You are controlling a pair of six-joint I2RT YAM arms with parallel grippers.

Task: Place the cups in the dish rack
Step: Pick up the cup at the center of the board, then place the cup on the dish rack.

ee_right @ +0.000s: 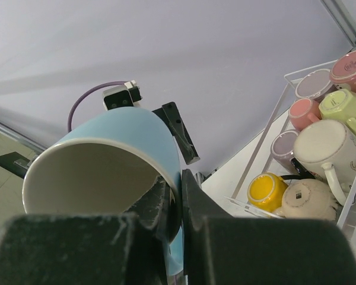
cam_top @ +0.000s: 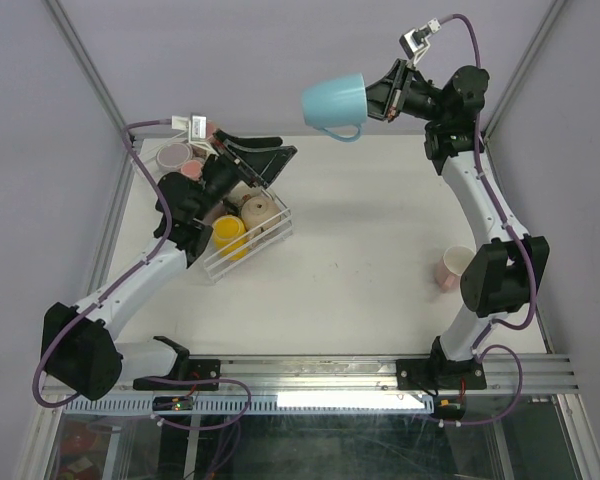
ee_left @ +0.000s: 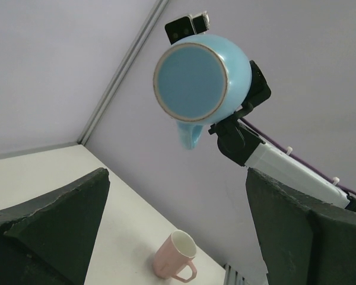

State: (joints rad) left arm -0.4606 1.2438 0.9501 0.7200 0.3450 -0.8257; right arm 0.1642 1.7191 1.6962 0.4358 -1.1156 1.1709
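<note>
While the light blue cup (cam_top: pixel 335 100) hangs high over the table's far side, its rim pinched by the right gripper (cam_top: pixel 372 98), the dish rack (cam_top: pixel 280 232) sits well apart at left. Hand it over to the left gripper (cam_top: pixel 270 158), which is spread wide above the rack, and lower it into what seems a free gap.

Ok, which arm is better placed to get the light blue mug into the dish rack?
Left, probably, though the right gripper is shut on the light blue mug, held up in the air. The left gripper is open and empty by the dish rack and would need a handover first.
</note>
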